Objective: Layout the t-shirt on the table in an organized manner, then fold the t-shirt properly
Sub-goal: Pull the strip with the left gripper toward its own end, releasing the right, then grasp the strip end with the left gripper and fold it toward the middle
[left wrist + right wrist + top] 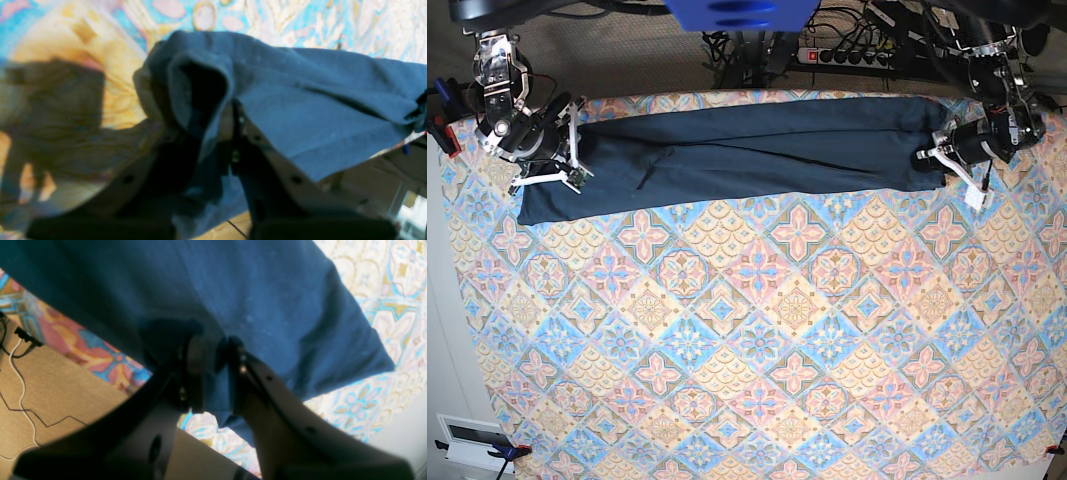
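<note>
T-shirt stretches along table's far edge, both hands seemingly pinching its ends.

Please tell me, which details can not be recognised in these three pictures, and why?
- Small white collar label of the dark navy cotton t-shirt: not visible in any view; the folded cloth hides it.
- Left gripper fingertips: left wrist view, blurred and wrapped by bunched cloth.
- Right gripper fingertips: right wrist view, blurred against the dark cloth.
- Far corners of the tile-patterned table: base view, partly behind the grippers.
</note>
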Controlling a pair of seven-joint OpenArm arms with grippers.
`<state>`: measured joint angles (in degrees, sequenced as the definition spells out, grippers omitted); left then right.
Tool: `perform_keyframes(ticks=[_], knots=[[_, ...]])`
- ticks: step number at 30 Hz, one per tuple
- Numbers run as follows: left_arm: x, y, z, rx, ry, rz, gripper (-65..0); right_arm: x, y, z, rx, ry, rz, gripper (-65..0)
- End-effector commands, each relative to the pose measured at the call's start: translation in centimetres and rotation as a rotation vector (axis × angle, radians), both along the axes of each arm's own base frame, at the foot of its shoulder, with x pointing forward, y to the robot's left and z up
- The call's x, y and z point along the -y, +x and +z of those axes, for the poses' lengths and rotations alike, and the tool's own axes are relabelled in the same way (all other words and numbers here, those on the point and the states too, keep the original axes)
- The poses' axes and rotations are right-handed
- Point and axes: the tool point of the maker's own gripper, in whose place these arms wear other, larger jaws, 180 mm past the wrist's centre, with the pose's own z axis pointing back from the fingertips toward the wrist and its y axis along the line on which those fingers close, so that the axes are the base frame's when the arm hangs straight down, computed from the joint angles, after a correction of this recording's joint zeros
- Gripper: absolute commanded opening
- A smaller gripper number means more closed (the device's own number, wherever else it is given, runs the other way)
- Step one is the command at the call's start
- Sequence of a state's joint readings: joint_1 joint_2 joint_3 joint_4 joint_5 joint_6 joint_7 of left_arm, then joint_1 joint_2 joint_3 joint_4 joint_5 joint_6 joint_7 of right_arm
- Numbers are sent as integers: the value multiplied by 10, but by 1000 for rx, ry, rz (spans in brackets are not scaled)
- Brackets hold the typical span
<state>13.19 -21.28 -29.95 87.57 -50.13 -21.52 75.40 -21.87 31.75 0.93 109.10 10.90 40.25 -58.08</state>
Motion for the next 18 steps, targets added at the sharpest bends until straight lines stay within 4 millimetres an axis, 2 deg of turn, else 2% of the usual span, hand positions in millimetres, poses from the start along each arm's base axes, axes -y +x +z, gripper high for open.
perform_keyframes(ticks=[1, 5, 7, 10, 13, 15, 18], knots=[[-27, 14, 19, 65, 55, 43, -650, 4, 8, 10, 34, -9, 4, -540], [-74, 20, 46, 133, 112, 153, -650, 0, 9, 11, 40, 14, 6, -540], [-90, 22, 54, 143, 132, 178, -650, -6, 10, 13, 41, 57, 2, -540], [-119, 23, 61, 125, 172, 195, -650, -2, 19, 27, 83, 134, -55, -540], [-144, 25, 77, 138, 233, 205, -650, 5, 28, 44, 131, 209, -115, -540], [-153, 28, 87, 162, 268, 204, -650, 13, 32, 53, 159, 231, -149, -540], [-154, 23, 88, 146, 284, 185, -650, 19, 35, 59, 180, 244, -172, -540]])
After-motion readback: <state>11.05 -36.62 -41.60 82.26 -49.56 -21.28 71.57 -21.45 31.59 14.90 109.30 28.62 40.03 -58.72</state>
